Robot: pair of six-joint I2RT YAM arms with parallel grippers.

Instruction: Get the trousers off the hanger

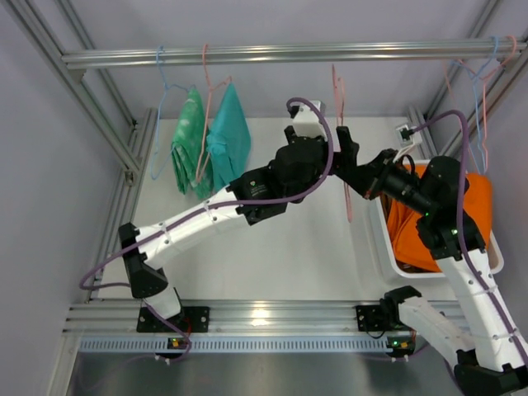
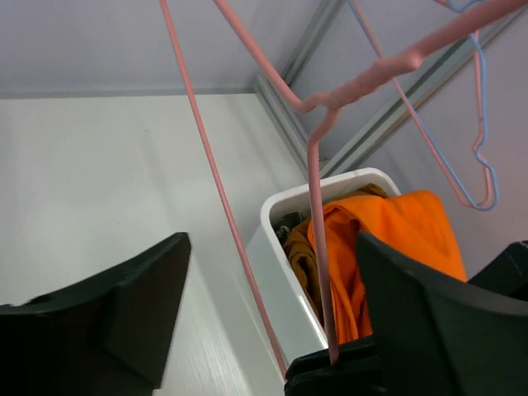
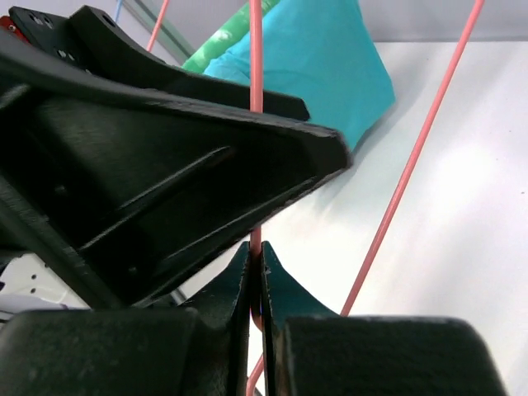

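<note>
You've got hung trousers (image 1: 229, 136) back-left on the rail (image 1: 280, 54), a hanger (image 1: 337, 91) in your right hand, bin (image 1: 379, 239) right on bench (image 1: 272, 256), more trousers (image 1: 408, 235) inside.

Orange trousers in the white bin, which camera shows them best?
Left wrist view: the orange trousers lie in the white bin up close, crossed by a thin pink hanger and partly covered by a black gripper finger. Top external shows them half hidden behind the right arm. Right wrist shows none of them.

Right hand (image 3: 256, 266) clamped on pink hanger (image 3: 256, 49) wire — teal trousers (image 3: 330, 66) beyond.
</note>
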